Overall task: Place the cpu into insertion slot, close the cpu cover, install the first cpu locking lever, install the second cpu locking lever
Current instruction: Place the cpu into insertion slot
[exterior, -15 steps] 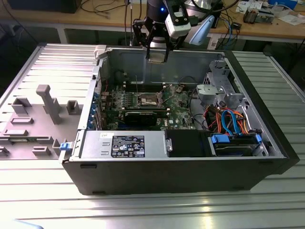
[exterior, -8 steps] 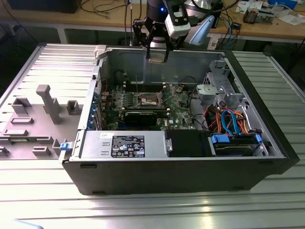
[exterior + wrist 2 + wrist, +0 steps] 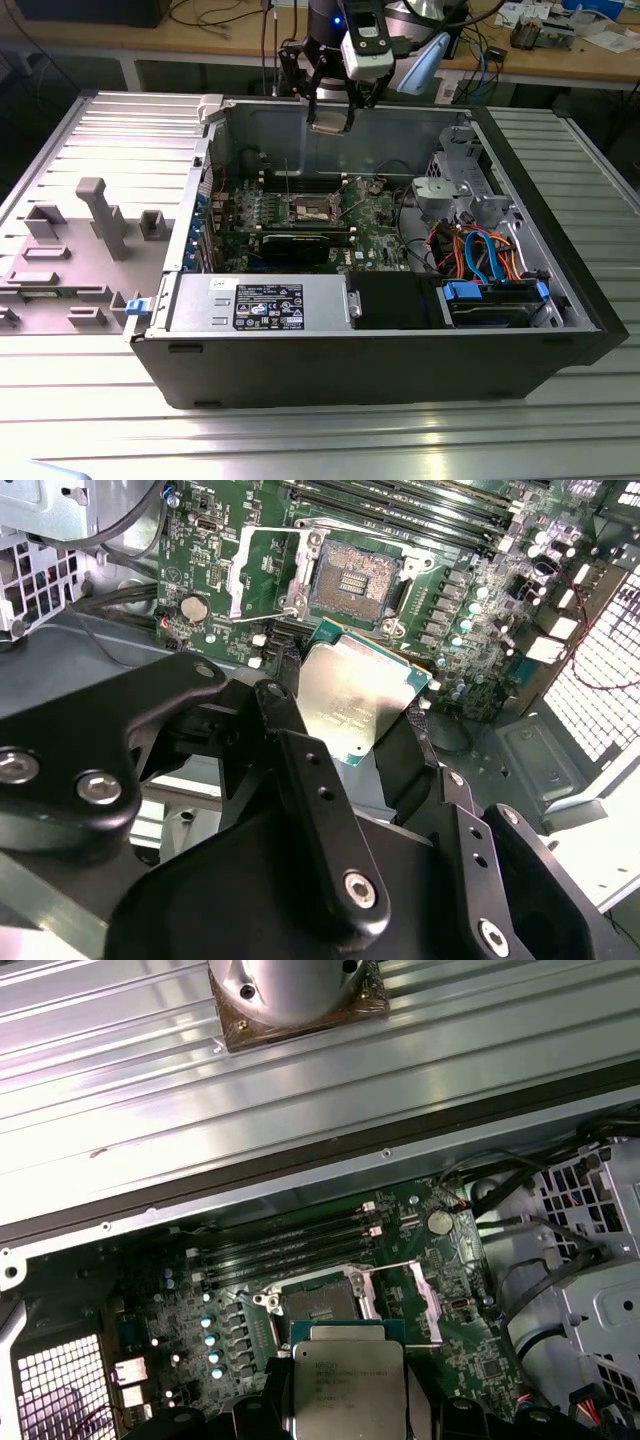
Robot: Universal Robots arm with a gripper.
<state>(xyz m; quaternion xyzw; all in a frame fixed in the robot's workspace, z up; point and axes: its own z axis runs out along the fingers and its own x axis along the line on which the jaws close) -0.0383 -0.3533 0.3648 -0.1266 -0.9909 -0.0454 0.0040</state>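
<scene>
Gripping the cpu (image 3: 360, 695) by two opposite edges, the claw (image 3: 350, 720) is clenched on the chip with its shiny metal top facing the wrist cameras and its underside turned toward the motherboard (image 3: 375, 215). In the exterior view the claw (image 3: 330, 112) hangs well above the insertion slot (image 3: 313, 208), up near the open top of the computer case (image 3: 400, 370) that lies on the ribbed tabletop (image 3: 300, 440). The cpu (image 3: 330, 122) is a small pale square beneath the fingers. The relation that matters is the offset between chip and slot. In the second wrist view the insertion slot (image 3: 350, 580) sits just beyond the far edge of the cpu, not beneath it, so I judge the chip to be short of the slot as well as high over it. In the first wrist view the cpu (image 3: 348, 1390) covers part of the near rim of the insertion slot (image 3: 320, 1310), and its edges run roughly parallel to that rim, so little twist seems needed. The slot's dark centre is bare, and the cpu cover (image 3: 238, 580) stands swung open along one side of it, clear of the slot's opening. Nothing has been seated yet, as the task's first step is only under way.
</scene>
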